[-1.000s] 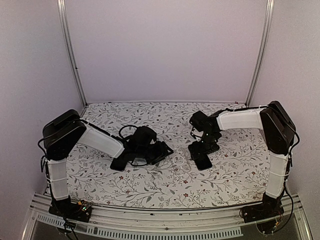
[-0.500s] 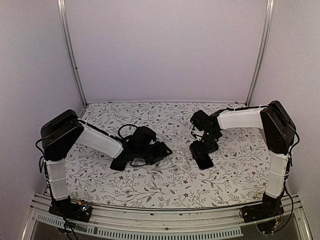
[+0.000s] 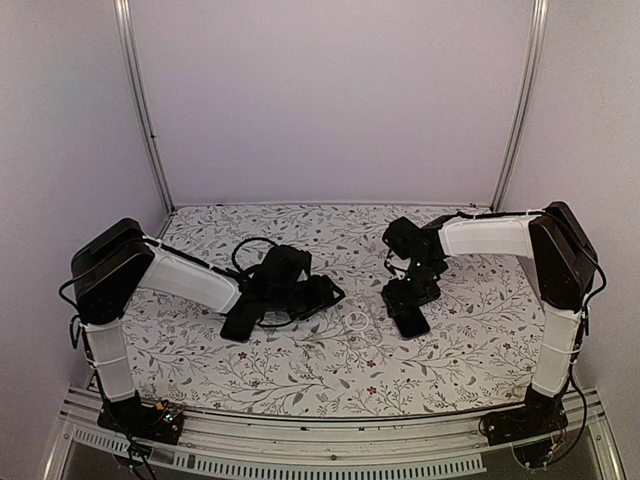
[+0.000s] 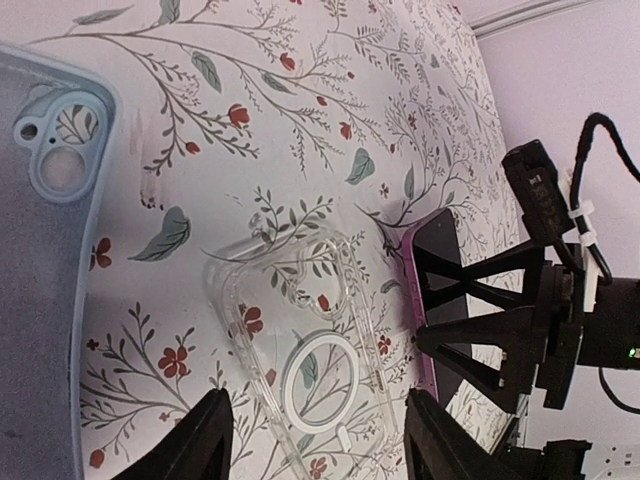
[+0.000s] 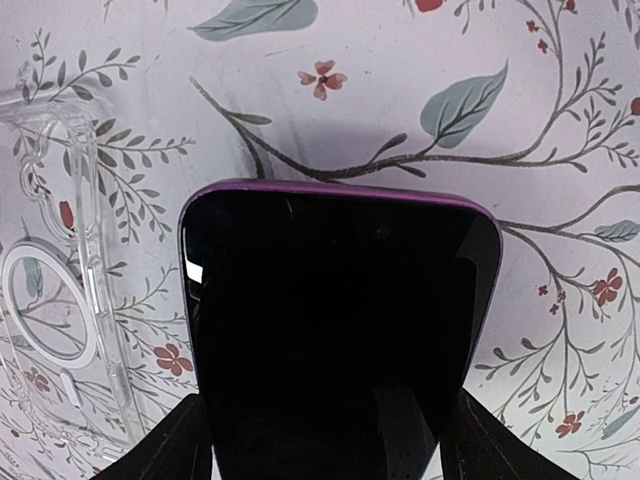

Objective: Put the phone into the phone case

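Beside the clear case (image 5: 62,250), right end effector (image 5: 328,428) pinches the phone (image 5: 340,300) edges

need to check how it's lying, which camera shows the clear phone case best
Left wrist: the clear phone case lies nearly whole in frame, with its ring and camera cutout plain. Right wrist catches only one edge of it, left of the phone. Top external shows just a faint outline, easy to miss.

No readable text, label, brand or number is being shown in any view: nothing is being displayed on the dark screen of the phone (image 5: 335,320), and only a plain printed ring is being carried by the clear phone case (image 4: 300,340).
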Controlling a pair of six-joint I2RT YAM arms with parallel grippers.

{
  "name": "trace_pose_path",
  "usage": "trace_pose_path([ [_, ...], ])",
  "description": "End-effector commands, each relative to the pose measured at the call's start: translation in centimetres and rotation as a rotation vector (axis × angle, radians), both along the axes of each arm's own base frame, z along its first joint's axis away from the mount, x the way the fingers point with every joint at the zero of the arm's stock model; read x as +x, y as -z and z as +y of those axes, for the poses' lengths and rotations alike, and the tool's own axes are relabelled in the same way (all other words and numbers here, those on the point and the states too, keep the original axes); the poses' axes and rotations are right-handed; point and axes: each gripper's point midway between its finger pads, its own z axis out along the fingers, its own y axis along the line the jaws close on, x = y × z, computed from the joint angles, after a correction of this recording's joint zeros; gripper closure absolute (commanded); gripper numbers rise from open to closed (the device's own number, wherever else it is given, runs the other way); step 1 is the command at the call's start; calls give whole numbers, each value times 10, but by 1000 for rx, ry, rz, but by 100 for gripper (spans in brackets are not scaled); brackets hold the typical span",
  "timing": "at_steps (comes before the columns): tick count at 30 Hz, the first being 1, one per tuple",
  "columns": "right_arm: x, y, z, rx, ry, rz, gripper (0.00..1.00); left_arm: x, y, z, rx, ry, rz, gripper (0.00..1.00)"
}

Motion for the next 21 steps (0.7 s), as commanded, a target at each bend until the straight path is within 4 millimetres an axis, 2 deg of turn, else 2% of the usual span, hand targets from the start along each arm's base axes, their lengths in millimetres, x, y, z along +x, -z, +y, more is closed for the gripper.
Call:
trace_pose_path([
  [1, 7, -45, 31, 76, -27, -92, 33, -2, -19, 6, 30, -3, -85, 40],
  [4, 8, -65, 56, 122, -44, -136, 35, 5, -28, 24, 77, -64, -152, 40],
  [7, 7, -88, 92, 211, -69, -188, 35, 9, -37, 45, 133, -129, -197, 40],
  [9, 3, -93, 111, 240, -83, -203, 35, 12, -44, 58, 156, -172, -227, 40],
  [11, 1, -92, 122, 249, -80, -201, 35, 13, -52, 69, 170, -206, -257, 40],
  [14, -1, -78, 131, 235, -77, -172, 35, 13, -62, 82, 184, -250, -289, 40],
  [17, -6, -61, 129, 181, -66, -159, 35, 14, -72, 90, 192, -271, -319, 40],
  [21, -8, -43, 125, 159, -40, -152, 35, 13, -74, 95, 205, -276, -335, 40],
])
